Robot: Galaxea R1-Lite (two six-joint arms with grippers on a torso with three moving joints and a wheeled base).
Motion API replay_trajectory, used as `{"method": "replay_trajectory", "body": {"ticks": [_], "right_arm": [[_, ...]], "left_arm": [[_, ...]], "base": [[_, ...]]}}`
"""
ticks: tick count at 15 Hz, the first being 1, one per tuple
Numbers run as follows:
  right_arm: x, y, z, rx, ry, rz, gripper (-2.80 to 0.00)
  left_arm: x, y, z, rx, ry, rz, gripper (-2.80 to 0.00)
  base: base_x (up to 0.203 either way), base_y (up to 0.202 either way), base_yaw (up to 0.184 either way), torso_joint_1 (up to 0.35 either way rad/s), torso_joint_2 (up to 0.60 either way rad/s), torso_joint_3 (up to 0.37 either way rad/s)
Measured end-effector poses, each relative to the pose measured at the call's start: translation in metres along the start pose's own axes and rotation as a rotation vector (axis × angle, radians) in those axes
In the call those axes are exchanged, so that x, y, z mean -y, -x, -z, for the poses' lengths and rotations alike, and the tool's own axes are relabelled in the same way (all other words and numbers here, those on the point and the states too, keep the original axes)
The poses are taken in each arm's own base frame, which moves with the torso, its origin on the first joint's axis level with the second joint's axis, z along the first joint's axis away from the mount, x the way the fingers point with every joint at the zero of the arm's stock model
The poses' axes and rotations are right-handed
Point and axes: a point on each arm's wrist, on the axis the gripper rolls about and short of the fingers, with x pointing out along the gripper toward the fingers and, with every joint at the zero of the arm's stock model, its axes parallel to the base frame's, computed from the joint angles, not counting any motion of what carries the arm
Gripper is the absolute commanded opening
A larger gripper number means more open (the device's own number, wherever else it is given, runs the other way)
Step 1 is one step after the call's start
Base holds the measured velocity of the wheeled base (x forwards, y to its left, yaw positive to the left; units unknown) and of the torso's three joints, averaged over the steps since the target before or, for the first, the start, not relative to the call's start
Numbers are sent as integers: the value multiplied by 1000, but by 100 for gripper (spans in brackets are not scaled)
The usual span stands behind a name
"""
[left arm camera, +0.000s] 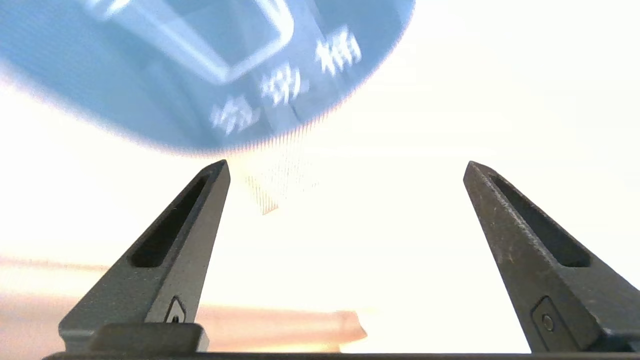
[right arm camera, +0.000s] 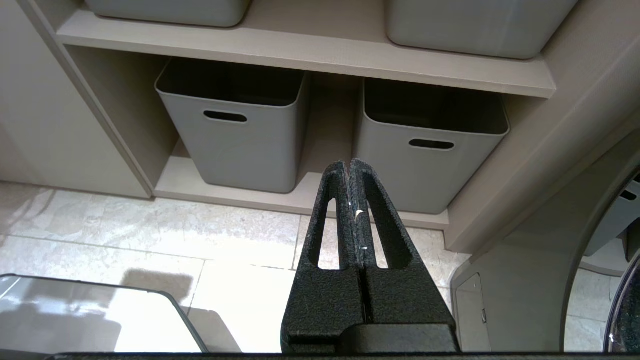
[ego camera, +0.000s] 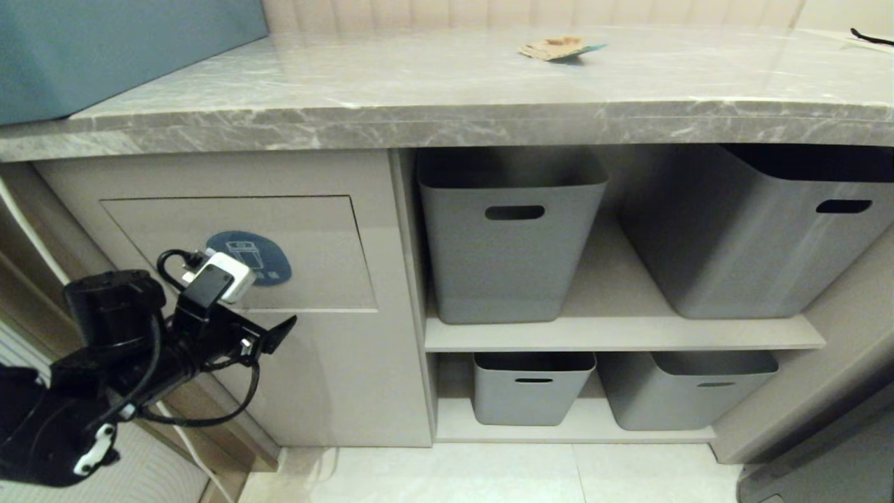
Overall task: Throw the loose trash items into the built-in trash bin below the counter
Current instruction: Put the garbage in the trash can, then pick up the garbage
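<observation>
The built-in trash bin [ego camera: 314, 237] is a beige flap in the cabinet front under the counter [ego camera: 447, 119], marked by a blue oval sticker [ego camera: 269, 262]. My left gripper [ego camera: 272, 334] hangs just in front of the flap's lower left part. In the left wrist view the left gripper [left arm camera: 345, 167] is open with nothing between its fingers, and the sticker [left arm camera: 175, 75] shows at the upper left. On the counter's far side lies a tan card piece with a teal underside [ego camera: 559, 47]. My right gripper [right arm camera: 350, 162] is shut and empty, parked low facing the bottom shelf.
Grey baskets [ego camera: 510, 237] [ego camera: 754, 230] fill the open shelves right of the bin, with smaller ones [ego camera: 534, 388] on the bottom shelf. A big teal-blue box [ego camera: 105, 49] stands at the counter's left end. A black strap [ego camera: 869, 36] lies at the counter's far right.
</observation>
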Motion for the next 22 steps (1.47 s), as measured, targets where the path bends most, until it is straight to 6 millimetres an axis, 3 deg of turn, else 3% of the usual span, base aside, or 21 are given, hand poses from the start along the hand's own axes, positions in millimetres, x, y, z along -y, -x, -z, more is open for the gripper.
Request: {"method": "replay_trajectory", "body": {"ticks": [5, 8, 12, 15, 16, 22], "right_arm": [[0, 0, 0, 0, 0, 0, -280], [0, 0, 0, 0, 0, 0, -280], [0, 0, 0, 0, -1, 0, -280], [0, 0, 0, 0, -1, 0, -280], [0, 0, 0, 0, -1, 0, -280], [0, 0, 0, 0, -2, 0, -280]], "left_arm": [[8, 85, 10, -14, 61, -17, 0], [7, 137, 33, -90, 225, -122, 0], [10, 175, 47, -142, 564, -240, 0], [12, 186, 46, -113, 639, -258, 0], [15, 190, 47, -118, 639, -252, -280], [48, 241, 55, -101, 588, -159, -280]], "base": [[0, 0, 0, 0, 0, 0], [0, 0, 0, 0, 0, 0], [0, 0, 0, 0, 0, 0], [0, 0, 0, 0, 0, 0], [0, 0, 0, 0, 0, 0], [0, 0, 0, 0, 0, 0]]}}
